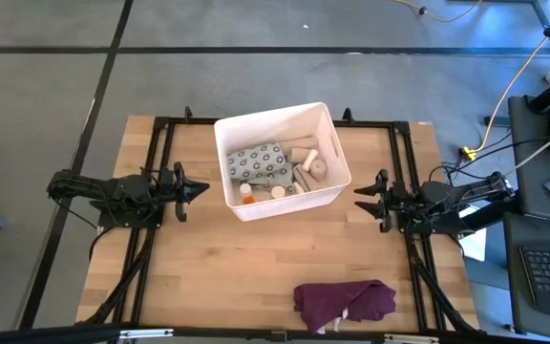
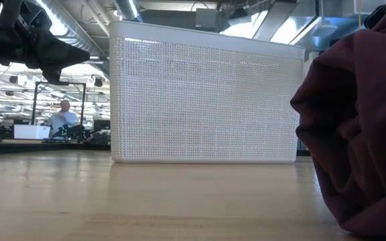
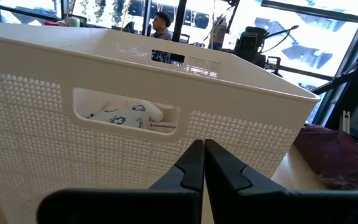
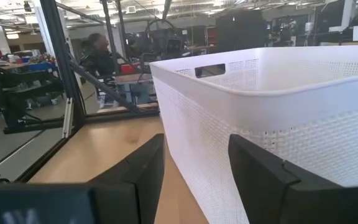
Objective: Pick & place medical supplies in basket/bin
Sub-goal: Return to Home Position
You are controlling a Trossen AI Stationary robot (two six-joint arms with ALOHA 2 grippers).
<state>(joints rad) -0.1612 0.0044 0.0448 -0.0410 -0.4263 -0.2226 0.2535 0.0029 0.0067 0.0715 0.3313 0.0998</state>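
The white tub stands on the table's far middle, and the low view shows its perforated wall. Inside it lie a grey-white patterned packet, beige rolls and an orange pill bottle. Through the tub's handle slot the left wrist view shows the packet. My left gripper, shut, hovers left of the tub with its fingertips pointing at the tub wall. My right gripper, open, hovers right of the tub, and its fingers stand apart before the wall.
A dark purple cloth lies bunched at the table's near edge, right of middle, and fills the right of the low view. Bare wood stretches between the tub and the cloth. People sit in the room beyond.
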